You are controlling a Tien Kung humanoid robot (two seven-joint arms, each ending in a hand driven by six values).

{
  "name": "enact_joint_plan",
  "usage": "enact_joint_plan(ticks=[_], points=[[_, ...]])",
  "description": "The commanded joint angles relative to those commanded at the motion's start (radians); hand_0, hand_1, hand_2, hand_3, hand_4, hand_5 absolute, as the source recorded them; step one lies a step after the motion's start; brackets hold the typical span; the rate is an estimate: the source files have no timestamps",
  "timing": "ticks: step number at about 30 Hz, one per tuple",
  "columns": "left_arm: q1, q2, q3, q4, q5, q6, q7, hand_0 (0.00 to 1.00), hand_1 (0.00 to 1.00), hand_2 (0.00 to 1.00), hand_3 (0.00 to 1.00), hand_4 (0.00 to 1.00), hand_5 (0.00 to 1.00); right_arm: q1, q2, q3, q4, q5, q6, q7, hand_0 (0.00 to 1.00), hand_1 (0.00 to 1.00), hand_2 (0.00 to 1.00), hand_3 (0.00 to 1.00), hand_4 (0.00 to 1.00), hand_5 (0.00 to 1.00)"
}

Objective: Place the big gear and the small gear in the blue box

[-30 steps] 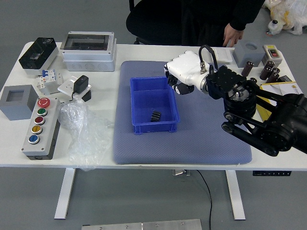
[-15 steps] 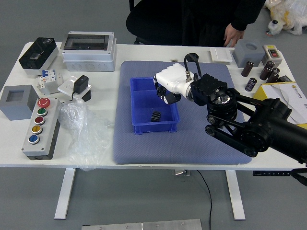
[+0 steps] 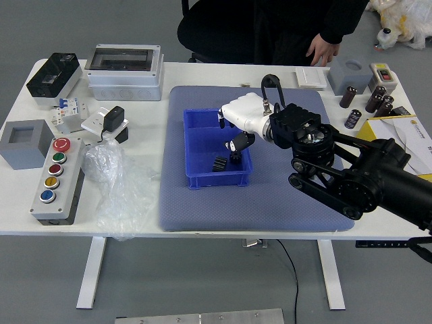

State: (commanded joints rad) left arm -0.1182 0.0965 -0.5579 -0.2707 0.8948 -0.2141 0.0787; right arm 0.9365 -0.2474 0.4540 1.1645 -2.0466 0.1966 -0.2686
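Note:
My right hand [image 3: 230,131], white-backed with black fingertips, hangs over the right side of the blue box [image 3: 196,181]. Its thumb and fingers are spread apart with nothing between them. Inside the box, near its front wall, lies a black ribbed gear [image 3: 219,164]. A second small dark gear [image 3: 235,157] lies to its right, just below my fingertips. The left arm is out of view.
A grey-blue mat [image 3: 270,202] lies under the box. At left stand a button panel [image 3: 57,177], a grey block [image 3: 27,144] and a plastic bag [image 3: 111,175]. Dark cylinders [image 3: 348,97] stand at right. A person's hand [image 3: 322,50] rests at the far edge.
My right hand has moved left over the box and its fingers have opened. The second dark gear has dropped from them into the box.

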Motion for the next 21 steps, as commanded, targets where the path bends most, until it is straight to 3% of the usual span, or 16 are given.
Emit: enact_joint_plan(ticks=[9, 20, 21], points=[[0.002, 0.003, -0.006, 0.0, 0.002, 0.0, 0.001, 0.858, 0.835, 0.839, 0.845, 0.753, 0.689, -0.008, -0.057, 0.071, 0.047, -0.014, 0.012, -0.008, 0.605, 0.559, 0.715, 0.781, 0.837, 0.481], [0.005, 0.007, -0.028, -0.001, 0.012, -0.001, 0.0, 0.858, 0.836, 0.839, 0.846, 0.753, 0.689, -0.127, -0.208, 0.252, 0.162, -0.068, 0.059, -0.037, 0.631, 0.601, 0.732, 0.772, 0.825, 0.484], [0.005, 0.007, -0.029, -0.001, 0.012, -0.002, 0.0, 0.858, 0.836, 0.839, 0.845, 0.753, 0.689, -0.145, -0.22, 0.273, 0.173, -0.071, 0.06, -0.04, 0.67, 0.656, 0.76, 0.761, 0.812, 0.488]])
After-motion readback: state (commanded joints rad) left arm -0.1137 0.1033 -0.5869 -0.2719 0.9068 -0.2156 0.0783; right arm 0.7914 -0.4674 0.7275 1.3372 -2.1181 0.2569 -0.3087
